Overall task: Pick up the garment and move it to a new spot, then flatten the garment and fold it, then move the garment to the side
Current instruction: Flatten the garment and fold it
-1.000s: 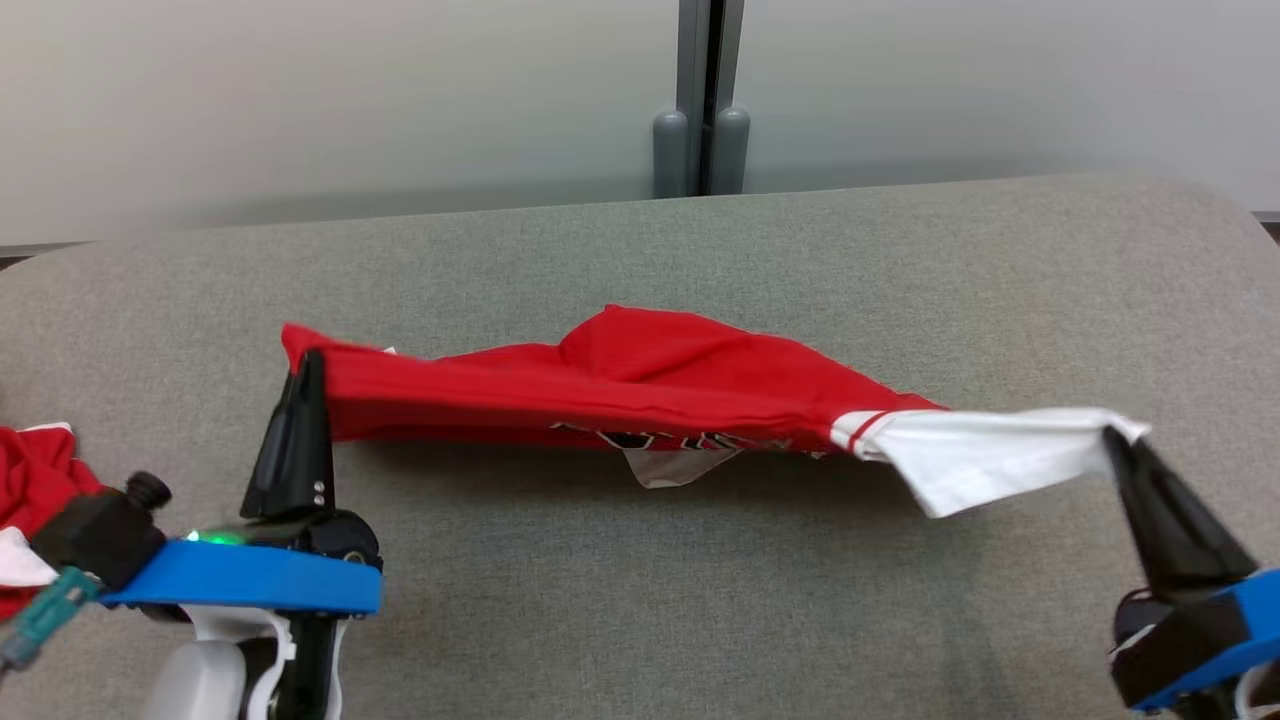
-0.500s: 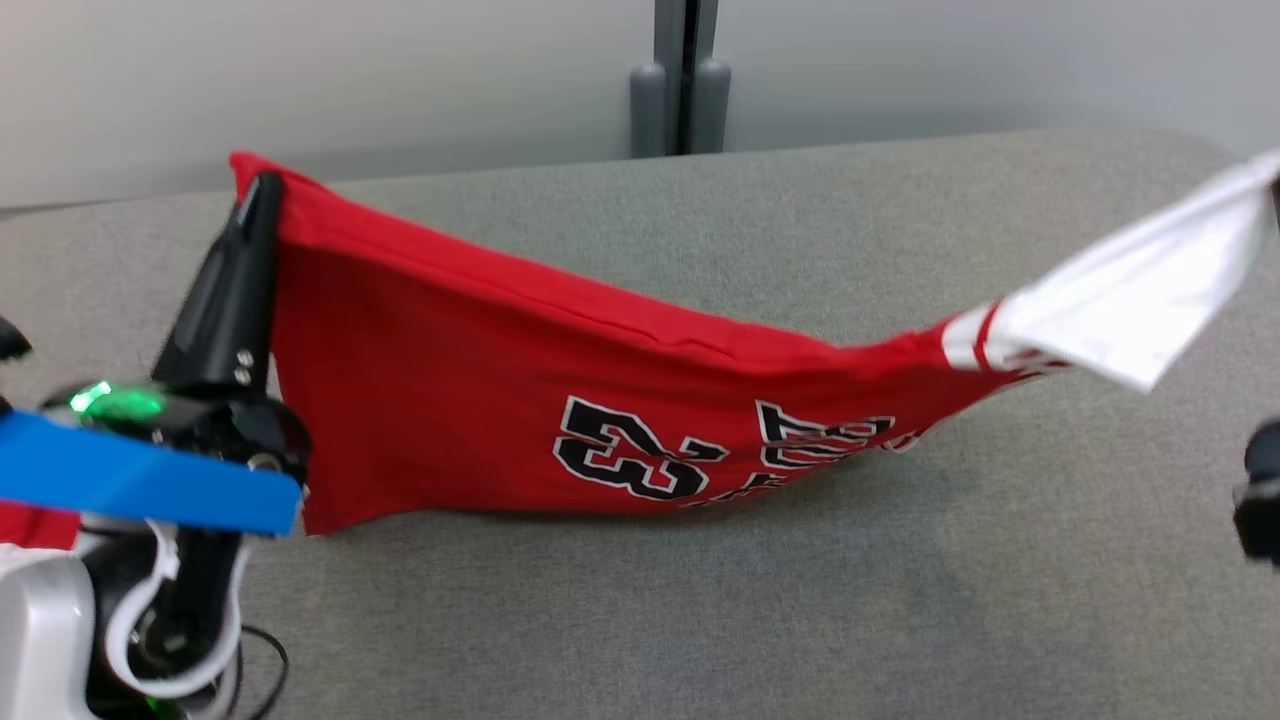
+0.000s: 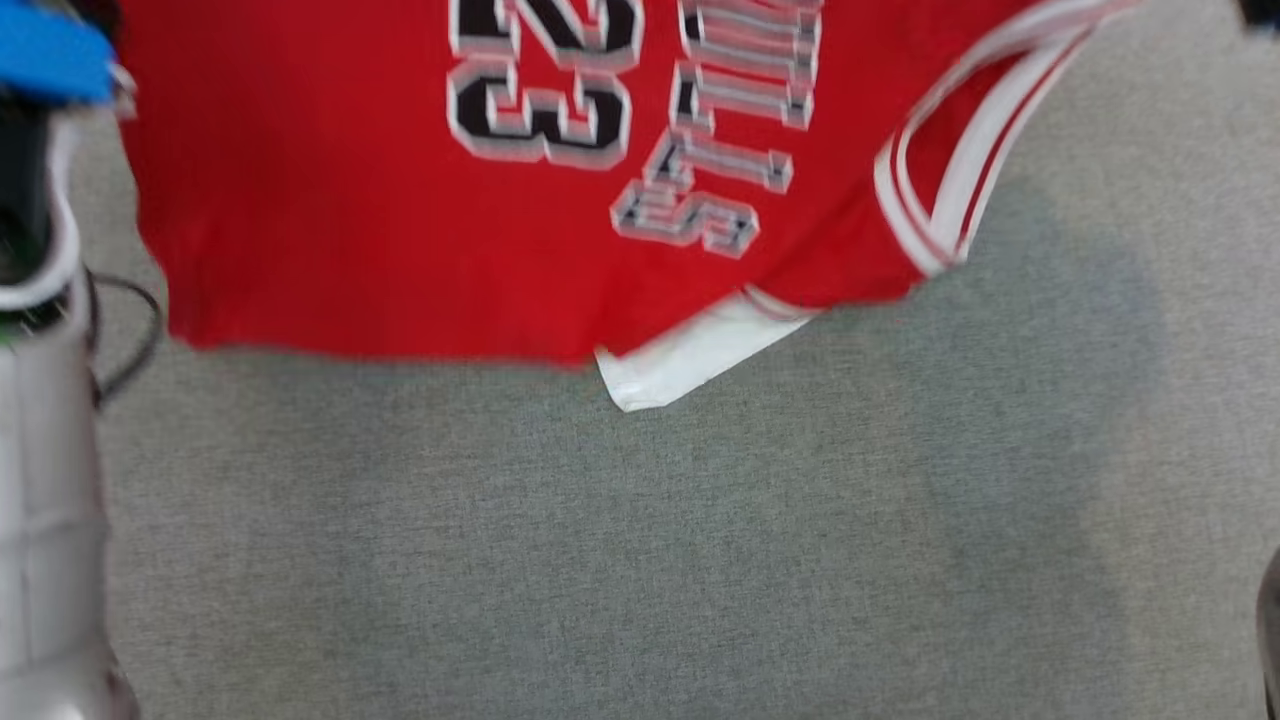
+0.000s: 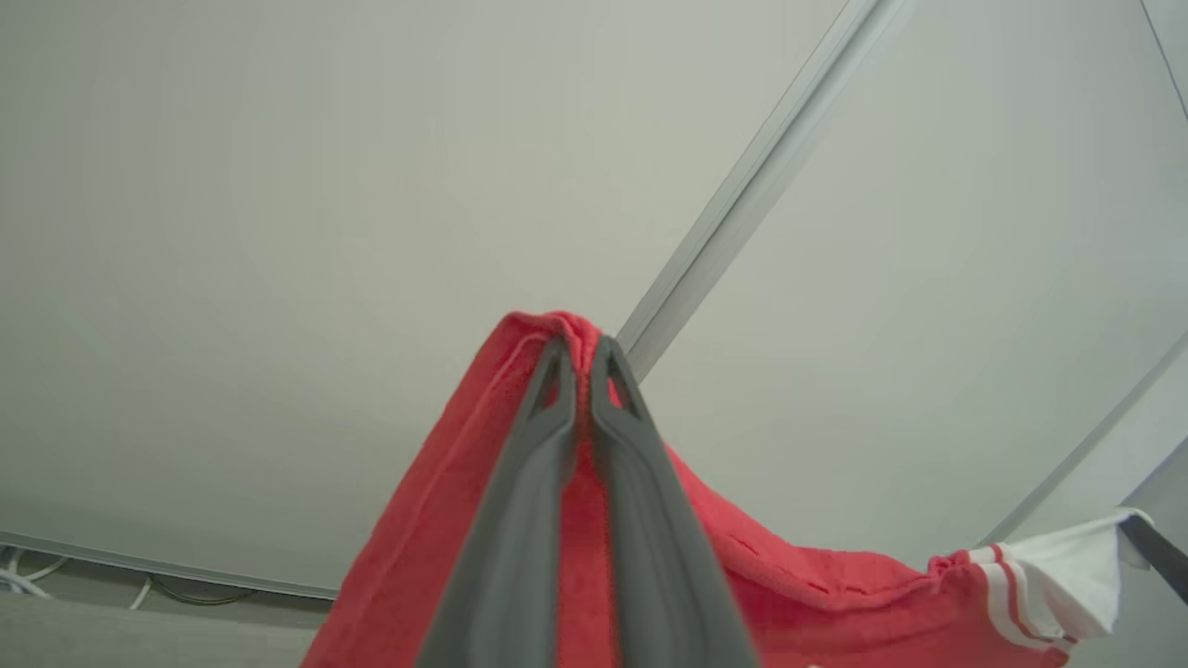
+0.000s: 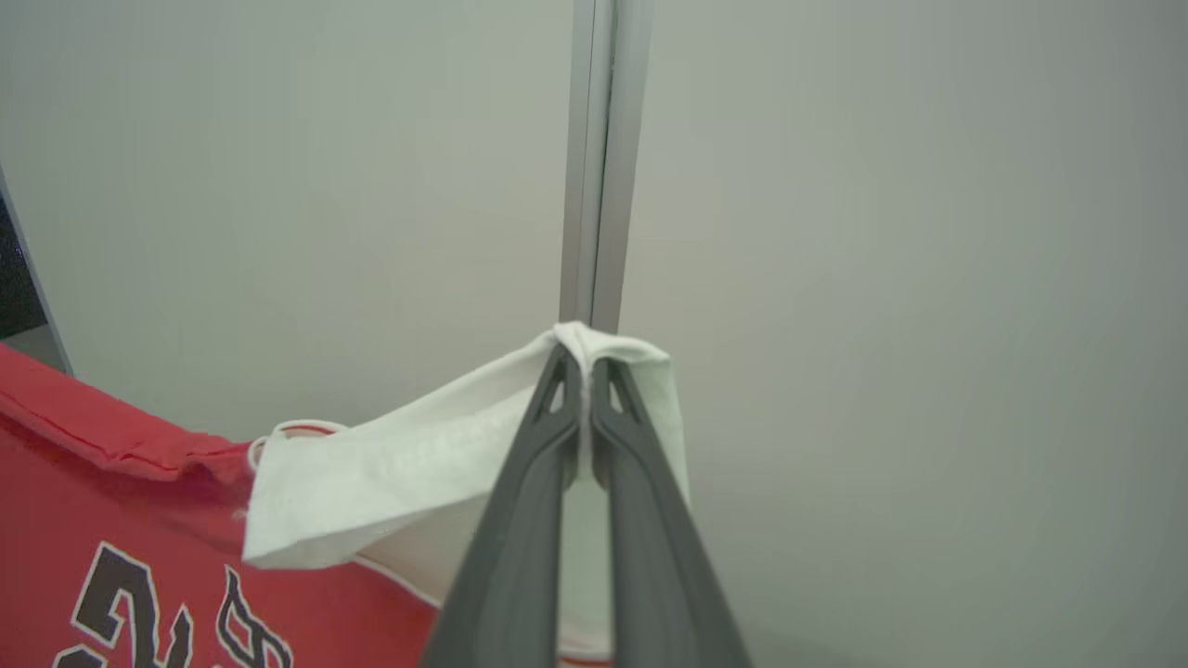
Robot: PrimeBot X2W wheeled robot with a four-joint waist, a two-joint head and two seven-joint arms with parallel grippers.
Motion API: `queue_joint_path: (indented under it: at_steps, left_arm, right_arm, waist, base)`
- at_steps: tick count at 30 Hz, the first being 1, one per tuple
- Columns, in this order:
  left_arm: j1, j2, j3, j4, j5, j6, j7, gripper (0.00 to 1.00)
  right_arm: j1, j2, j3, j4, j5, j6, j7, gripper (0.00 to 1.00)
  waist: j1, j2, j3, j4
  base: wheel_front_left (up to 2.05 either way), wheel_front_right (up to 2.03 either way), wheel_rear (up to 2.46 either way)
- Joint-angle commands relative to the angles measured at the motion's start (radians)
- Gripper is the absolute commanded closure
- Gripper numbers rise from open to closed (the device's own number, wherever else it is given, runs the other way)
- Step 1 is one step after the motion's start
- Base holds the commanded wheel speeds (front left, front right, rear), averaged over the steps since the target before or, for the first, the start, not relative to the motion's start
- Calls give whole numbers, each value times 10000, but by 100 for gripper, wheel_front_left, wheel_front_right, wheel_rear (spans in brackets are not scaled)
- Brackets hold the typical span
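Observation:
A red jersey (image 3: 330,220) with a black "23", lettering and white-trimmed sleeves hangs in the air over the grey table (image 3: 700,560). Its lower edge and one white sleeve corner (image 3: 680,362) dangle just above the surface. In the left wrist view my left gripper (image 4: 583,345) is shut on a bunched red corner of the jersey (image 4: 789,594). In the right wrist view my right gripper (image 5: 583,360) is shut on the white sleeve (image 5: 408,482). The right gripper's dark tip (image 4: 1155,552) holding that sleeve also shows at the left wrist view's right edge. Blur softens the head view.
My left arm's pale forearm (image 3: 45,520) and blue band (image 3: 50,55) stand along the head view's left edge, with a thin dark cable beside them. Behind the table is a pale wall with a metal post (image 5: 599,158).
Both grippers have lifted the jersey from hanging stretched above the table to hanging higher and more spread. The head camera has tilted down, so the table now takes up most of its view.

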Motion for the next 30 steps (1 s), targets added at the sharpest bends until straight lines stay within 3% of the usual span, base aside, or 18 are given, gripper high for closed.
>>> queue_joint_path:
  at_steps: [1, 9, 15, 22, 30]
  left_arm:
    - [-545, 174, 60, 204, 204, -46, -138, 100]
    - [-3648, 492, -330, 1788, 1616, -546, -1744, 100]
    - [-4513, 552, -410, 2505, 1688, -927, -2886, 100]
    - [-3110, 506, -898, 3444, 1308, -1121, -3773, 100]
    - [93, 344, -2248, 4328, 898, -1157, -4446, 100]
  right_arm:
    - [-633, 57, -40, 354, -58, 1, -303, 100]
    - [-4697, 178, 339, 2767, -1057, 3, -2919, 100]
    - [-5929, -77, 1033, 3557, -1420, 1, -4083, 100]
    - [-4046, -348, 1851, 4181, -718, 1, -3983, 100]
    - [281, -666, 1790, 4130, 469, 3, -2577, 100]
  waist:
    - [-4, 0, 527, -45]
    - [-4, 0, 958, -7]
    - [-4, 0, 1154, -70]
    - [-4, 0, 1314, -261]
    - [-4, 0, 594, -174]
  base:
    - [0, 0, 0]
    - [0, 0, 0]
    - [0, 0, 0]
    - [0, 0, 0]
    - [0, 0, 0]
